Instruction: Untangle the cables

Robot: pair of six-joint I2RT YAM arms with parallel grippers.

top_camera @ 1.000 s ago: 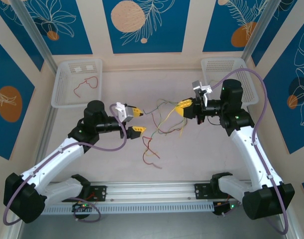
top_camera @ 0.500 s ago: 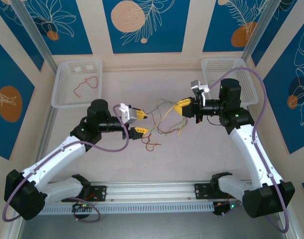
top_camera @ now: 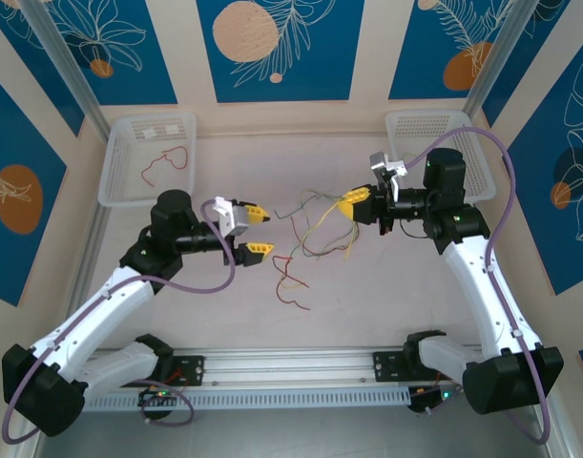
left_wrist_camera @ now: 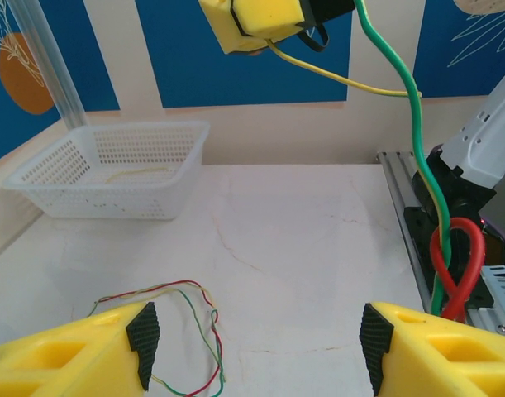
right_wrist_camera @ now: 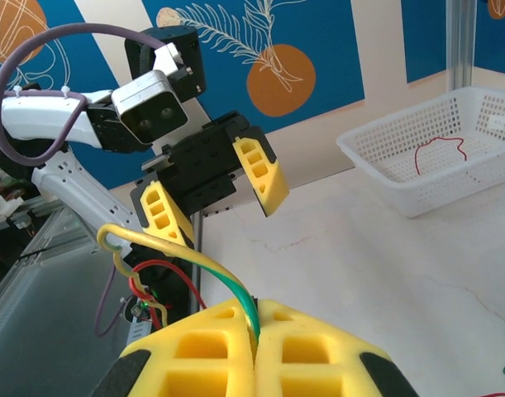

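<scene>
One red cable (top_camera: 167, 160) in basket (top_camera: 114, 186), far left corner of table (top_camera: 367, 296) — other cables (top_camera: 315, 229) tangled mid-table. Right gripper (top_camera: 353, 204) pinches them; left gripper (top_camera: 263, 232) spread, empty.

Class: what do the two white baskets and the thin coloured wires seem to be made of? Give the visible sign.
Left basket and right basket: probably moulded plastic, matte white, shown by fine mesh walls. Wires: smooth, slightly glossy coloured sheathing, likely plastic; any metal core is hidden.

Green and pale yellow cables (top_camera: 322, 229) hang tangled in loose loops; a red cable (top_camera: 293, 282) hangs looped among them; a second red cable (top_camera: 165, 158) curls in the left basket (top_camera: 119, 143)
</scene>
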